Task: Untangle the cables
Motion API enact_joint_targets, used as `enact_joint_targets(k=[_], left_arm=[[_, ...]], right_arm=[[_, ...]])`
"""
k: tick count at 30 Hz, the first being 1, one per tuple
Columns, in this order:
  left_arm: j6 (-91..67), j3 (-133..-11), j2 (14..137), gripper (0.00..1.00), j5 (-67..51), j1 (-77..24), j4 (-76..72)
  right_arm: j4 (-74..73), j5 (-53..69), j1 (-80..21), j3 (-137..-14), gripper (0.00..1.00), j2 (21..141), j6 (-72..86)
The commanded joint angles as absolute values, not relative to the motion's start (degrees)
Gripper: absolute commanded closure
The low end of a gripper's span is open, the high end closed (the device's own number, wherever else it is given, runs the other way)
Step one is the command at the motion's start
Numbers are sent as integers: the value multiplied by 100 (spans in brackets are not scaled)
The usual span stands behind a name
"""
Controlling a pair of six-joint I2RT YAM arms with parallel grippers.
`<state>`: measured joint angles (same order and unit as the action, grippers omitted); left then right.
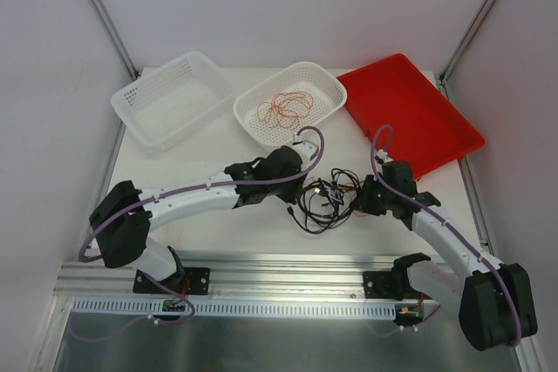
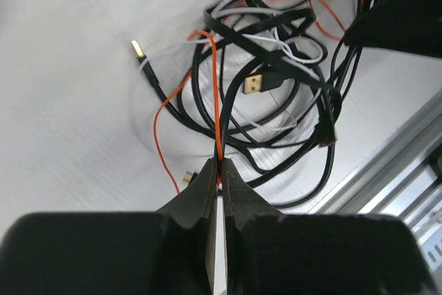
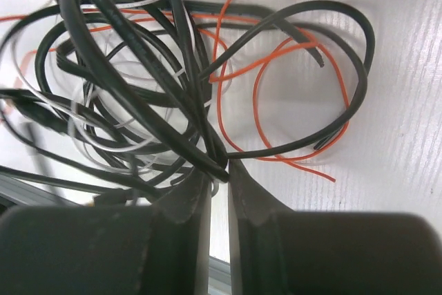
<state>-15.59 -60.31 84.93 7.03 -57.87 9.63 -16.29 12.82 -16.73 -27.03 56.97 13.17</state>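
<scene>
A tangle of black, white and orange cables [image 1: 324,198] lies on the white table between the two arms. In the left wrist view my left gripper [image 2: 220,166] is shut on a thin orange wire [image 2: 215,88] that rises from the jaws into the knot of black cables [image 2: 276,81], where gold USB plugs [image 2: 254,84] show. In the right wrist view my right gripper [image 3: 219,168] is shut on black cables [image 3: 138,94] at the knot's edge; loose orange wire [image 3: 276,101] loops to the right. In the top view the left gripper [image 1: 296,182] and right gripper [image 1: 359,198] flank the tangle.
A rectangular white basket [image 1: 327,84] holding orange wire [image 1: 283,109] stands behind the tangle. A white rectangular basket [image 1: 170,98] is at the back left and a red tray [image 1: 410,111] at the back right. The aluminium rail [image 1: 288,267] runs along the near edge.
</scene>
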Motion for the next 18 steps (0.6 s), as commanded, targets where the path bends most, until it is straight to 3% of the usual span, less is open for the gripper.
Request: enact_joint_targets(k=[1, 8, 11, 12, 13, 15, 18], left_arm=[[-2397, -5862, 8858, 100, -268, -5783, 958], [-2628, -6336, 9650, 95, -721, -6064, 580], [-2532, -6477, 9546, 82, -528, -6056, 580], [-2523, -6504, 9501, 75, -423, -6056, 580], [-2514, -6504, 9475, 61, -378, -6056, 571], [-2584, -6460, 9378, 51, -256, -6056, 571], [-2829, -6338, 9264, 45, -88, -6056, 580]], right_arm=[[-1653, 1440, -1652, -2786, 98, 5686, 1116], [-1512, 1468, -1872, -2795, 96, 5871, 1239], [-1538, 1433, -1890, -2795, 95, 5819, 1231], [-1555, 1424, -1890, -2804, 95, 5810, 1222], [-1564, 1433, -1890, -2812, 95, 5801, 1213], [-1599, 1424, -1898, -2804, 94, 5792, 1195], [-1600, 1433, -1898, -2821, 94, 5792, 1186]])
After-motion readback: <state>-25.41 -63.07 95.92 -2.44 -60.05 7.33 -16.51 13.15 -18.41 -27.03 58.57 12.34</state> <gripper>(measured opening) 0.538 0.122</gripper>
